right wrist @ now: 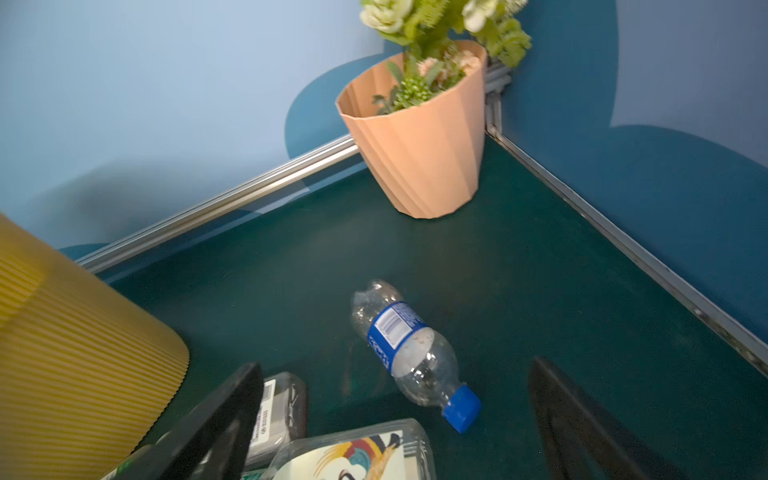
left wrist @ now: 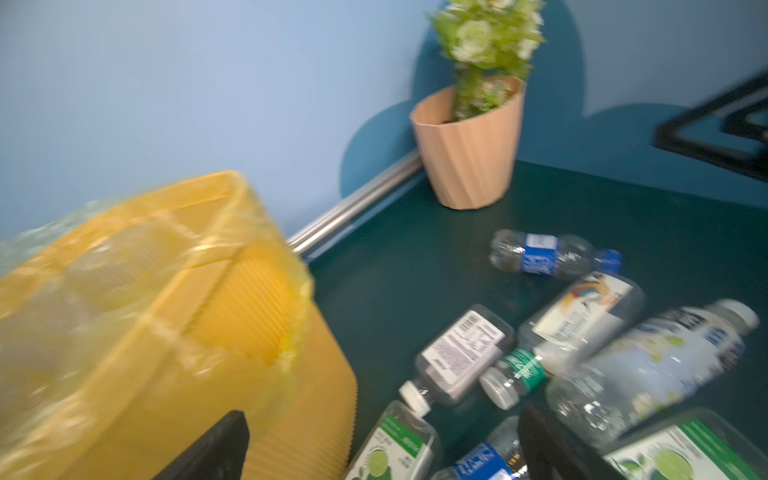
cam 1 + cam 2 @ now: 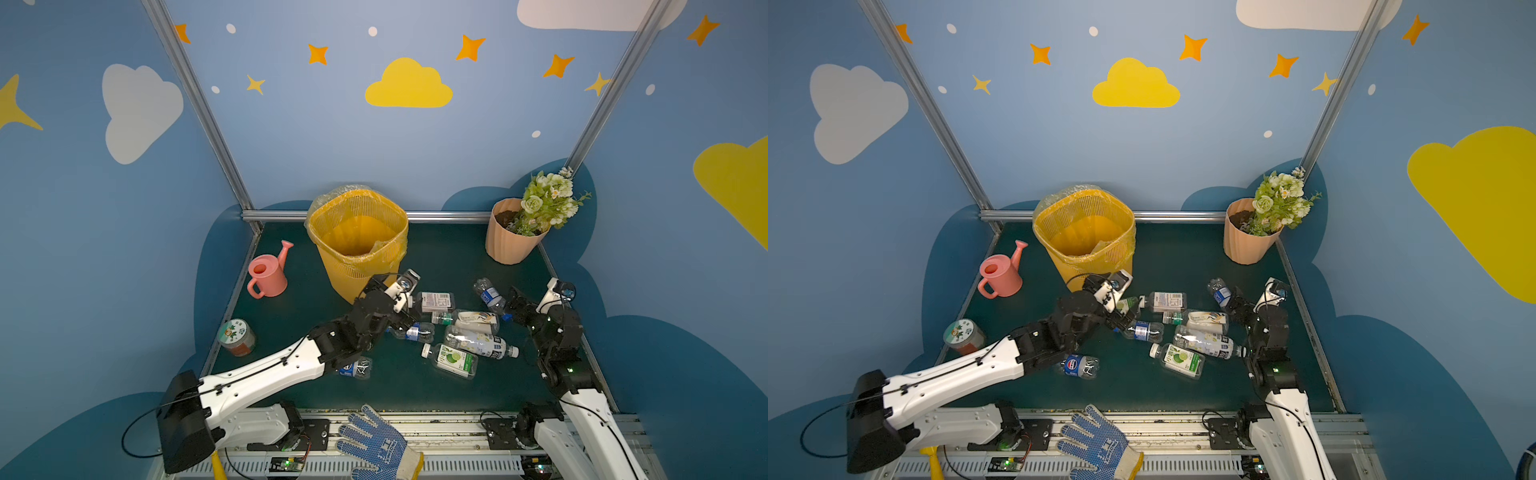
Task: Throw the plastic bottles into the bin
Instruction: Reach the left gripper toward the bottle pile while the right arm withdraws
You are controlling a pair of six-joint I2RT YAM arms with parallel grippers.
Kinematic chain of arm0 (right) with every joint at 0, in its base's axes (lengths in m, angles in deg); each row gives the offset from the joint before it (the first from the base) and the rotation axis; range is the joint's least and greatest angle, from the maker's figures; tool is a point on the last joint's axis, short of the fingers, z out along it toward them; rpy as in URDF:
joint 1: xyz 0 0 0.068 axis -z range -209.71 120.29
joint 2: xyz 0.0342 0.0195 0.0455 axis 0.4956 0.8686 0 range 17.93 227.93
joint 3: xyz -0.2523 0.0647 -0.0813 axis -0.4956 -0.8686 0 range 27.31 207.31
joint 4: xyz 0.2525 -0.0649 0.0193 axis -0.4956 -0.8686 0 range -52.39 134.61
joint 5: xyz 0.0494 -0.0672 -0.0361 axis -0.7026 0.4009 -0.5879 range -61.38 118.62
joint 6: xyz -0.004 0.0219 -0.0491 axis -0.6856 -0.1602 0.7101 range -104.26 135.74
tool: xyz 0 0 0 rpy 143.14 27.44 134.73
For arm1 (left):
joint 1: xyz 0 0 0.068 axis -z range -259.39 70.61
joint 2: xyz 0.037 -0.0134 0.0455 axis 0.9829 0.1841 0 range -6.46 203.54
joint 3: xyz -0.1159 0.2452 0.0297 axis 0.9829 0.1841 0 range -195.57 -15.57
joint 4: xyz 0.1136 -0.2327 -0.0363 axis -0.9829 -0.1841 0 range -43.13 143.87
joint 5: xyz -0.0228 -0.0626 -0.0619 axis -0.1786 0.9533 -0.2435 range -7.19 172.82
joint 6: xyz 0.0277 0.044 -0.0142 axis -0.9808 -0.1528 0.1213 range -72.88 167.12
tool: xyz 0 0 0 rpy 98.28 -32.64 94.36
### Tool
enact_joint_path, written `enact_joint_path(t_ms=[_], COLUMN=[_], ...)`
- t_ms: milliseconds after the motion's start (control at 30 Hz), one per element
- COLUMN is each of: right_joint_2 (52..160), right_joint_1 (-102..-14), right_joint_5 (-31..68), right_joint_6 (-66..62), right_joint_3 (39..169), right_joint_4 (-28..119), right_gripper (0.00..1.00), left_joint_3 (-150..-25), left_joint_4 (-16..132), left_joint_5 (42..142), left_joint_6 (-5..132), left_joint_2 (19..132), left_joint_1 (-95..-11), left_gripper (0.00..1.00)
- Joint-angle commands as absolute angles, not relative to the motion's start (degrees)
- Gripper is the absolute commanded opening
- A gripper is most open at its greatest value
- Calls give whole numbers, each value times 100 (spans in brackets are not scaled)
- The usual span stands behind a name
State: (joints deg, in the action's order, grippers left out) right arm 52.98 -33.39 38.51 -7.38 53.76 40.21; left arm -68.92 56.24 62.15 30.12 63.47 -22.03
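Crowding's the worry: left gripper (image 2: pixel 381 411) and right gripper (image 1: pixel 395 362), jaws spread empty, could nudge neighbouring plastic bottles (image 3: pixel 478 343) astray.

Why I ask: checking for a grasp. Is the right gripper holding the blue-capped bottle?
No: in the right wrist view the blue-capped bottle lies loose on the mat, and the right gripper stands open, clear of it.
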Motion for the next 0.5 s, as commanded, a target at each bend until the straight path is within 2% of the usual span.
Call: enact_joint_path(t_ms=[0,133,467], right_joint_2=[5238,5234,5361], right_joint_1=[-2872,-2465,-2175], right_joint_5=[3223,2837,2440], right_joint_6=[-1311,-1484,-1594], right_joint_3=[5215,5089,5045], right_joint_4=[3824,3861,3922], right_gripper=[97,97,97], left_joint_3=[-7202,-7585,-8623], left_joint_4=[5227,4772,3749], left_joint_5=[7356,8144,8727], left_joint_6=[2344,2135,1637], left_joint_2=[6749,7343,8980], left_joint_1=[-1982,-1756,-1244], left_gripper=[100,100,100])
